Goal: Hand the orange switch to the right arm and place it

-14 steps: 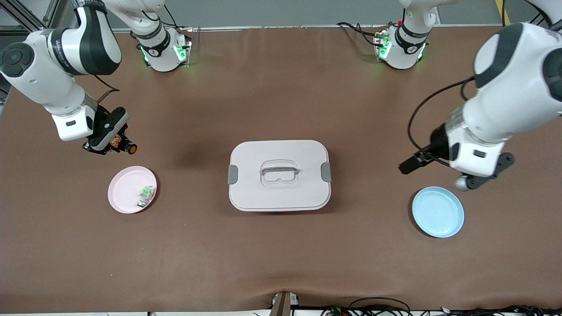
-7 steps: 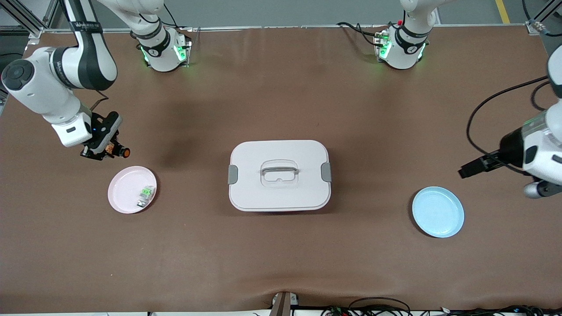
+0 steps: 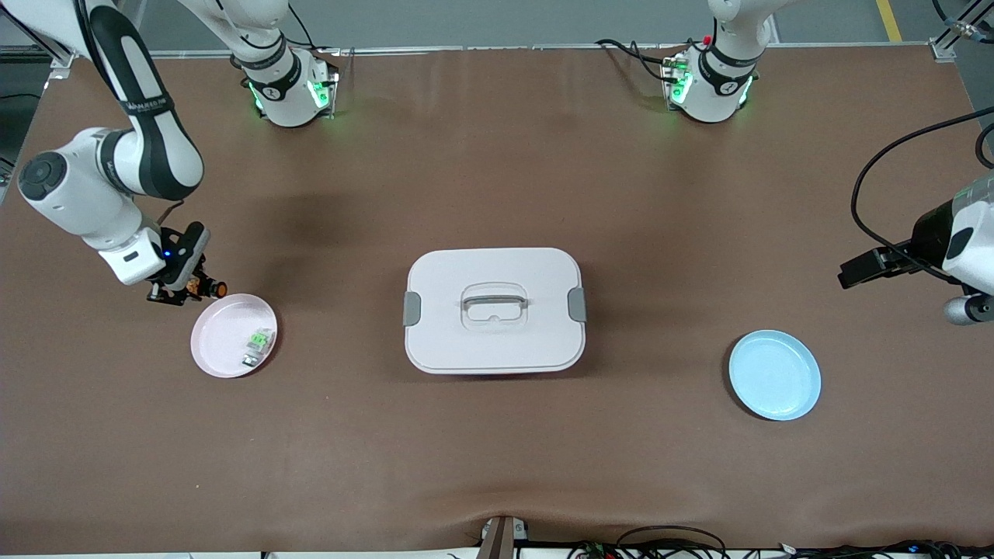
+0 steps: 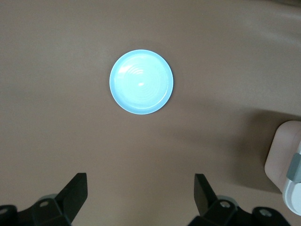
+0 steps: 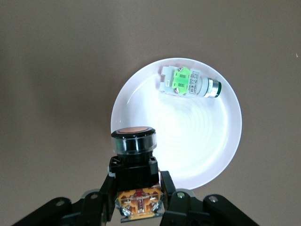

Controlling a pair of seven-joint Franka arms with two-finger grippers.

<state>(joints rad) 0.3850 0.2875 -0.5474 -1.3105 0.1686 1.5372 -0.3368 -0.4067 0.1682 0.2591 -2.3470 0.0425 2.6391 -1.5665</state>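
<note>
My right gripper (image 3: 189, 286) is shut on the orange switch (image 3: 212, 289), a black body with an orange cap. It holds the switch well above the table at the rim of the pink plate (image 3: 221, 334), on the side toward the robots' bases. In the right wrist view the gripper (image 5: 136, 190) clamps the switch (image 5: 133, 141) by its body, cap pointing at the plate (image 5: 211, 150). The left gripper (image 4: 141, 181) is open and empty, high over bare table near the blue plate (image 4: 141, 81). The left arm (image 3: 967, 233) is at the table's end.
A green-and-clear part (image 3: 258, 345) lies in the pink plate, also seen in the right wrist view (image 5: 188, 82). A pale lidded box (image 3: 494, 310) with a handle sits mid-table. The blue plate (image 3: 774, 375) lies toward the left arm's end.
My right gripper has moved down with the orange switch to the pink plate's rim. The left arm has drawn back toward its end of the table, away from the blue plate.
</note>
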